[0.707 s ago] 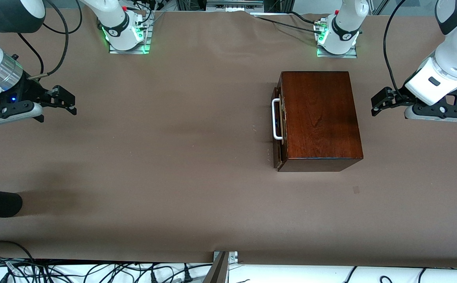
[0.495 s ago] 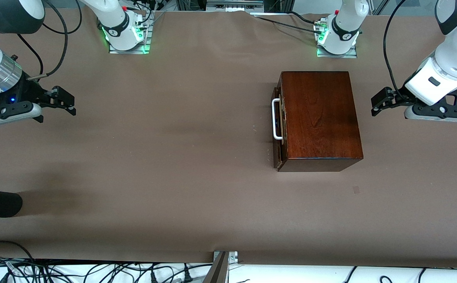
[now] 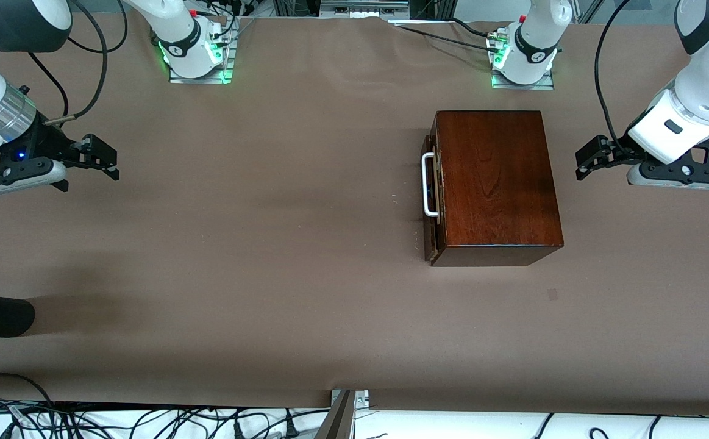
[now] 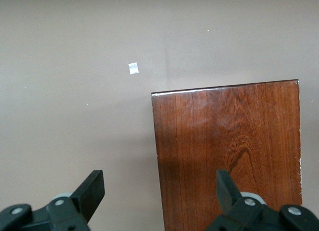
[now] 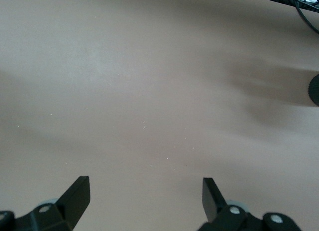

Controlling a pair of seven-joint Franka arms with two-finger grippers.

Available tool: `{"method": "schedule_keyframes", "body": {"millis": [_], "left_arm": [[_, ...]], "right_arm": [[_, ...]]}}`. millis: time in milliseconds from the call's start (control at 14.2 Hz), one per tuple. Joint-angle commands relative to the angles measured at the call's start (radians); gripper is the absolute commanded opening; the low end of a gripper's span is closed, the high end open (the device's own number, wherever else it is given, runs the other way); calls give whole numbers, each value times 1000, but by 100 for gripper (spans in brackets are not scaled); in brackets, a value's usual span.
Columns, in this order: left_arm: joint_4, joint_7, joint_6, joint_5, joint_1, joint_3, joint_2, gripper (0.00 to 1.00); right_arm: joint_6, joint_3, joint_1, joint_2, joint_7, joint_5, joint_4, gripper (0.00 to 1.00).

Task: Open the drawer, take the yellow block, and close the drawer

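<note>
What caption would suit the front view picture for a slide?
Two robot arms wait with open fingers, left gripper and right gripper, either side of a mahogany box whose drawer is shut.

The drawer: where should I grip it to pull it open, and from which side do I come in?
Grip the white bar handle on the drawer front, which faces the right arm's end of the table. Approach from that end, one finger between bar and front; the bar stands off it. The right gripper hangs open over that end; the left gripper, also open, is over the box's closed end.
</note>
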Motion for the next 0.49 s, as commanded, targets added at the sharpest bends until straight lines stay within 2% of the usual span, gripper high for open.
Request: {"method": "schedule_keyframes", "body": {"millis": [0,424], "left_arm": [[29,-4,-24,-5,-5,0,13,100],[26,-4,-25,-7,-4,0,13,100]], "right_arm": [[-4,5,-3,4,9,2,14,100],[-2,4,-4,5,9,2,12,100]]}}
